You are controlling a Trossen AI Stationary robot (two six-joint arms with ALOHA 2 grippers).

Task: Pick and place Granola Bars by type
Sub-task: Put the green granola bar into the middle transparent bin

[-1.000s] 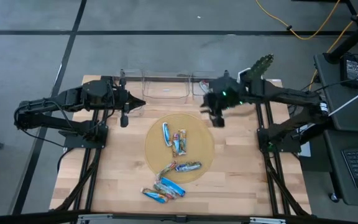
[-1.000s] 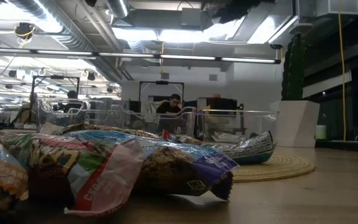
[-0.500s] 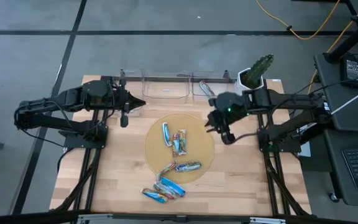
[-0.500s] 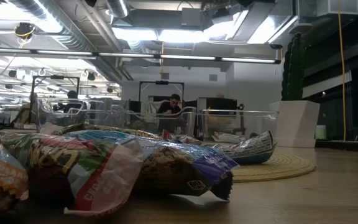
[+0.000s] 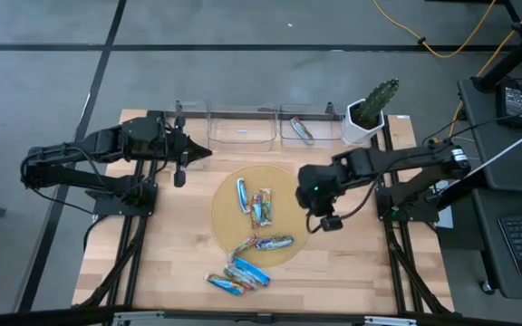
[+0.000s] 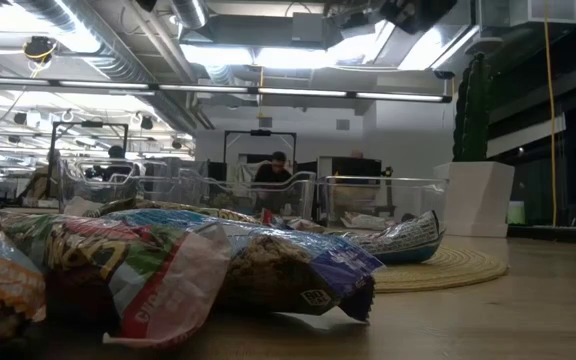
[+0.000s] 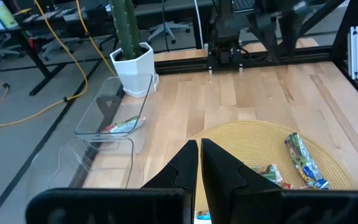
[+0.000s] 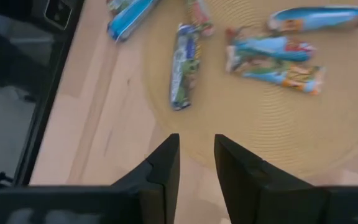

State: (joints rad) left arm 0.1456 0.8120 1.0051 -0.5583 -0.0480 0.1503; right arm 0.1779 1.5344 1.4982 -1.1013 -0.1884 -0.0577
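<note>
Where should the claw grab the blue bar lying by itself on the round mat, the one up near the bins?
Probably across its middle. That blue bar lies flat on the round mat, long and thin, pointing roughly toward the bins. Coming straight down from above, fingers either side of its narrow width, looks best. The multicoloured bar beside it sits close, so the finger on that side has little room. The right claw, open, hovers nearest.

Both arms are matte black, built of chunky jointed segments. The right arm (image 5: 397, 163) shows a small green light near its wrist and a thin black cable looping beside it. The left arm (image 5: 98, 154) ends in two slim, dark, wedge-shaped fingers (image 7: 185, 165) with smooth faces.
</note>
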